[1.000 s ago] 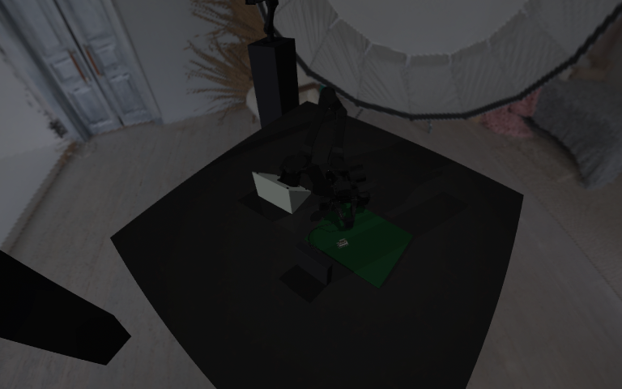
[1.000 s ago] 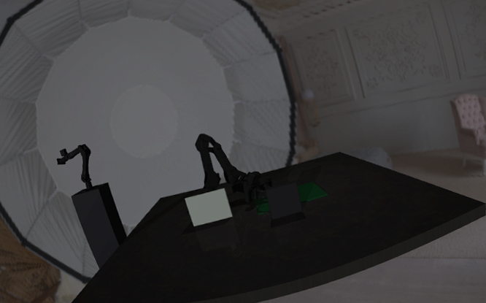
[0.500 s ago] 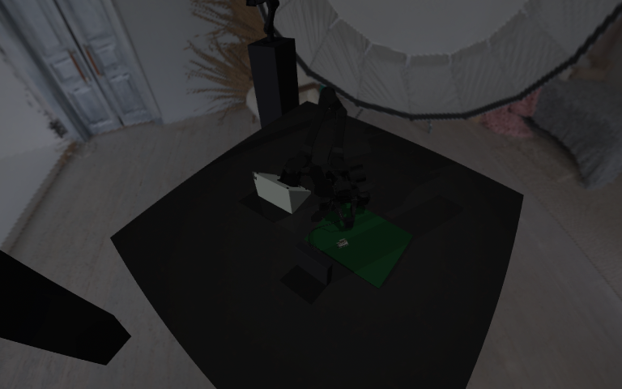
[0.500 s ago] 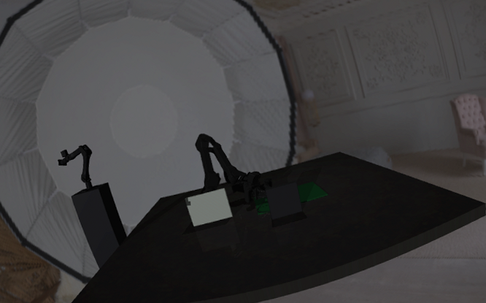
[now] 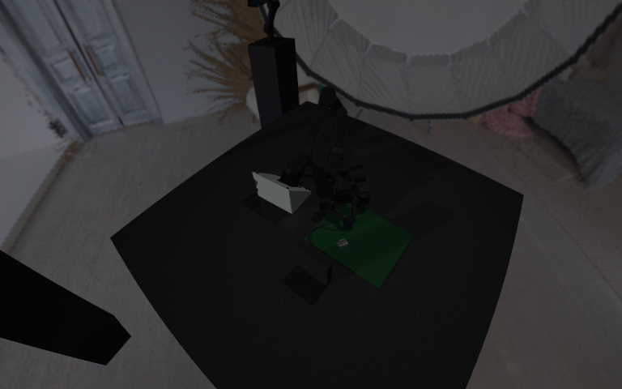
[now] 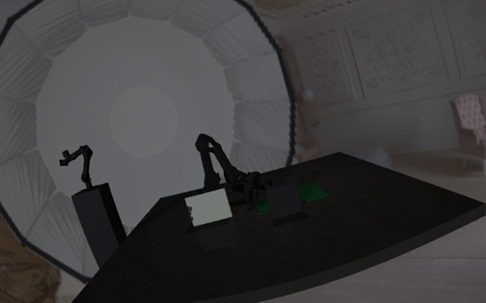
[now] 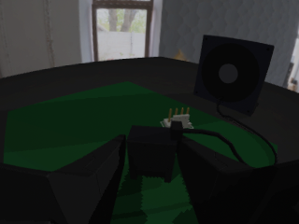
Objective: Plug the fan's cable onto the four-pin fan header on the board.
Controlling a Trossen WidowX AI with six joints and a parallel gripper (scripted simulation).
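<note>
The black plug (image 7: 151, 156) stands between the fingertips of my gripper (image 7: 151, 141) (image 5: 347, 221) (image 6: 251, 203). The fingers are slightly open, with thin gaps at the plug's sides. The white fan header (image 7: 179, 120) (image 5: 342, 243) shows its bare pins just beyond the plug and a little right, on the green board (image 7: 70, 126) (image 5: 389, 247) (image 6: 313, 191). The plug is off the header; its height over the board is unclear. The cable (image 7: 210, 133) curves right from the plug to the upright black fan (image 7: 228, 73) (image 5: 316, 262) (image 6: 283, 199).
An upright pale panel (image 5: 274, 194) (image 6: 208, 207) stands on the dark table (image 5: 330, 339) (image 6: 222, 276), beside the arm and left of the board in the top and exterior views. The fan stands near the board's edge. Another small arm (image 6: 86, 164) is on a pedestal beyond the table.
</note>
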